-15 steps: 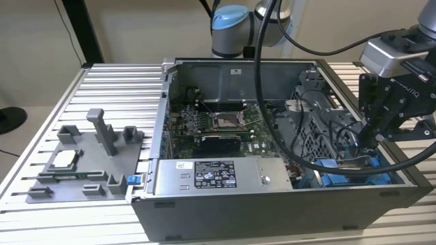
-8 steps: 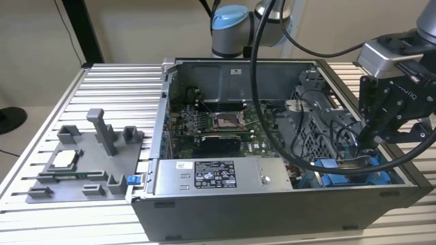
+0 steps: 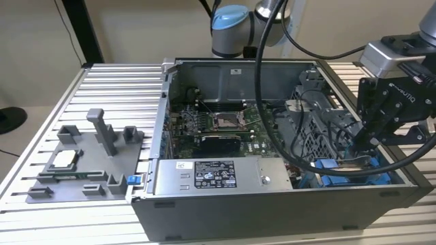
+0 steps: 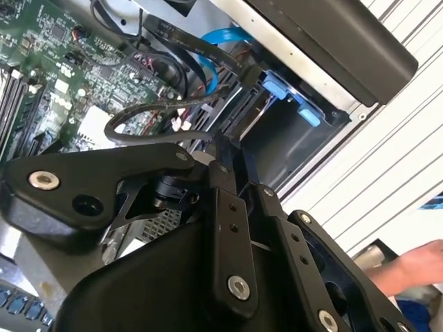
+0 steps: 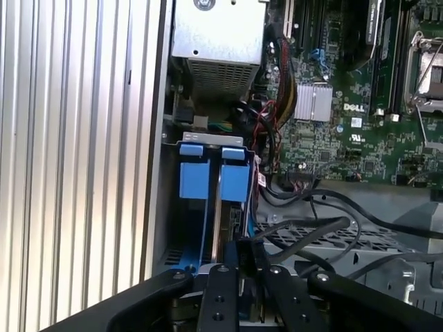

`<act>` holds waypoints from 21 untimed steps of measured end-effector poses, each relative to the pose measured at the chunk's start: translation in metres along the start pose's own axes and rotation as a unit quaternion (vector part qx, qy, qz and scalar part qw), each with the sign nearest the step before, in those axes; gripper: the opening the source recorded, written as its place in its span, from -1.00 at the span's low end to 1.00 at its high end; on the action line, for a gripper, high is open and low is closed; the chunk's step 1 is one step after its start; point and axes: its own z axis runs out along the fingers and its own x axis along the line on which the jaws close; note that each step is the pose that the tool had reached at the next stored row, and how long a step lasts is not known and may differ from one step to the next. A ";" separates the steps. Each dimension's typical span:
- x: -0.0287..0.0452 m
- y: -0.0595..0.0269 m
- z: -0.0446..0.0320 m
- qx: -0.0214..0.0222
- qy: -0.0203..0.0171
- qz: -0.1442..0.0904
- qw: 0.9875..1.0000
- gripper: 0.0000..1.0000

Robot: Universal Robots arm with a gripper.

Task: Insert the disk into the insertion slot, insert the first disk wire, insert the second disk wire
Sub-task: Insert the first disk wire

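The open computer case [image 3: 272, 214] lies on the table. At its corner on the exterior view's right, the insertion slot [image 5: 208, 146] of grey metal holds two blue carrier fronts side by side. The disk's blue carrier [image 5: 235, 181] sits inside the slot; its silver body is hidden. My gripper [image 3: 359, 145] hangs right over these bays [image 3: 340, 176]. In both wrist views its fingers [image 5: 220, 277] are drawn close together on the black end of a disk wire [image 5: 297, 228], at the disk's end. The black wire [image 4: 114, 126] loops away over the motherboard from my gripper [image 4: 220, 149].
A grey power-supply box [image 3: 211, 176] fills the case's front. The motherboard [image 3: 218, 125] lies behind it, and a perforated grey cage [image 5: 360, 256] with more black cables lies beside the bays. A grey fixture [image 3: 89, 158] stands on the ribbed table. A person's hand [image 4: 415, 266] is near.
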 end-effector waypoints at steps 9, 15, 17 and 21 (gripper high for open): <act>0.0015 -0.0144 0.0071 -0.008 -0.006 0.000 1.000 -1.00; 0.0025 -0.0228 0.0083 -0.010 -0.012 0.000 1.000 -1.00; 0.0025 -0.0229 0.0083 -0.010 -0.012 0.000 1.000 -1.00; 0.0029 -0.0281 0.0089 -0.016 -0.012 0.000 1.000 -1.00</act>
